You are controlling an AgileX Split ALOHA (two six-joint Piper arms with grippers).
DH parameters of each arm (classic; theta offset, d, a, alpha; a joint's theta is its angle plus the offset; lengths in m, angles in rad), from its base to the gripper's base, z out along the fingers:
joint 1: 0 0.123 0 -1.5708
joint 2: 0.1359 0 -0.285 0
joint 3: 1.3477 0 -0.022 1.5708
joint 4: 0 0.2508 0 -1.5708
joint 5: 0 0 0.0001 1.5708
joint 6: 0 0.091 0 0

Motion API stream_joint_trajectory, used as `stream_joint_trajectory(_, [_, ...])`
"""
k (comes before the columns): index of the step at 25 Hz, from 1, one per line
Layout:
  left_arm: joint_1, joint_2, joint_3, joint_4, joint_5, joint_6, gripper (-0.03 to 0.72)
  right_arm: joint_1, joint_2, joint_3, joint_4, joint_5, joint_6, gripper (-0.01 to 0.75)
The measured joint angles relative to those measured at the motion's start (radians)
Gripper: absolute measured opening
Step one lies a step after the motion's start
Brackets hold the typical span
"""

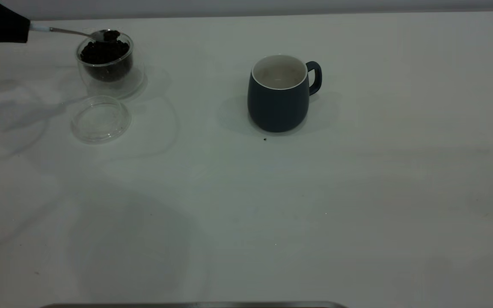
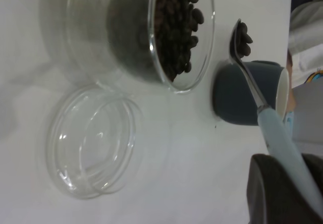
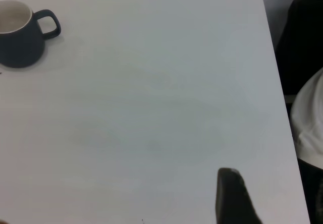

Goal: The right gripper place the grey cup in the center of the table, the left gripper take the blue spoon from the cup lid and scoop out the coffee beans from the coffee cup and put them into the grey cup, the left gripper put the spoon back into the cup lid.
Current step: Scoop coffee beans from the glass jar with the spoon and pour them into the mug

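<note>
My left gripper (image 1: 23, 27) at the far left is shut on the pale handle of the blue spoon (image 1: 75, 32), which it also grips in the left wrist view (image 2: 282, 138). The spoon's metal bowl carries a few coffee beans (image 1: 111, 35) just above the rim of the coffee cup (image 1: 108, 73), which is full of beans (image 2: 174, 27). The cup lid (image 1: 101, 119) lies empty on the table in front of the coffee cup. The grey cup (image 1: 277, 100) stands upright mid-table with its handle to the right and no beans visible inside. My right gripper (image 3: 233, 196) is off to the right, far from the grey cup (image 3: 17, 45).
The white table (image 1: 272, 214) has a tiny dark speck (image 1: 265, 139) by the grey cup's base. A metal edge (image 1: 195, 305) runs along the table's near side. The table's right edge and a dark object beyond it show in the right wrist view.
</note>
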Motion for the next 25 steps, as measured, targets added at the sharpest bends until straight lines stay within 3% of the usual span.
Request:
stream_joint_trajectory(8, [-0.029, 0.000, 0.000, -0.022, 0.001, -0.015, 0.131, 0.000, 0.000, 0.000, 0.000, 0.000, 0.000, 0.363])
stream_joint_trajectory(25, [-0.185, 0.000, 0.000, -0.075, 0.001, -0.017, 0.131, 0.000, 0.000, 0.000, 0.000, 0.000, 0.000, 0.363])
